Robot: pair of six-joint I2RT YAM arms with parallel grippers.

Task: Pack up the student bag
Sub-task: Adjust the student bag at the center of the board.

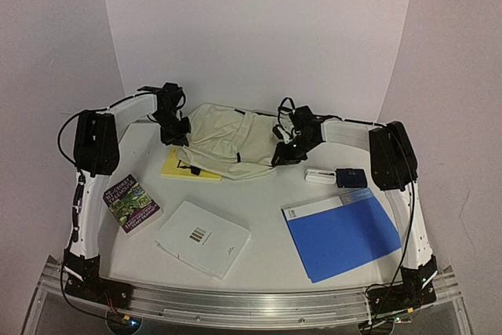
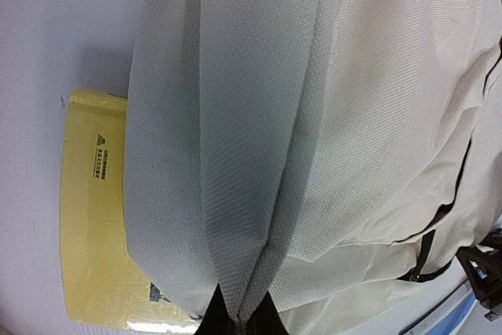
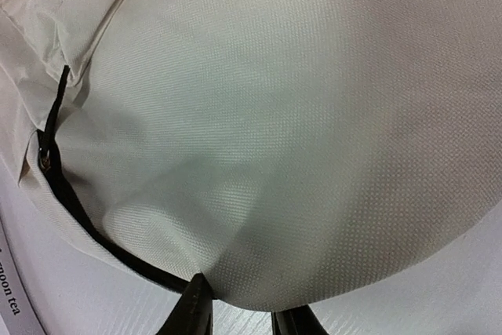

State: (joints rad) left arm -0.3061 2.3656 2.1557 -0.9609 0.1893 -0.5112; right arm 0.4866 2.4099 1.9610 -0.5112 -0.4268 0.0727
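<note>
The student bag (image 1: 227,143), cream fabric with black zipper lines, lies flat at the back middle of the table. My left gripper (image 1: 179,140) is at its left end. In the left wrist view it (image 2: 239,318) is shut on a raised fold of the bag's cloth (image 2: 235,154). My right gripper (image 1: 284,154) is at the bag's right end. In the right wrist view its fingers (image 3: 196,307) stand close together around the bag's bulging lower edge (image 3: 259,194), beside the black zipper (image 3: 70,202), closing on the cloth.
A yellow notebook (image 1: 174,167) lies partly under the bag's left end (image 2: 90,225). A paperback (image 1: 131,203), a white book (image 1: 202,238) and a blue folder (image 1: 341,233) lie in front. A small white item (image 1: 318,176) and a dark blue one (image 1: 351,177) sit near the right arm.
</note>
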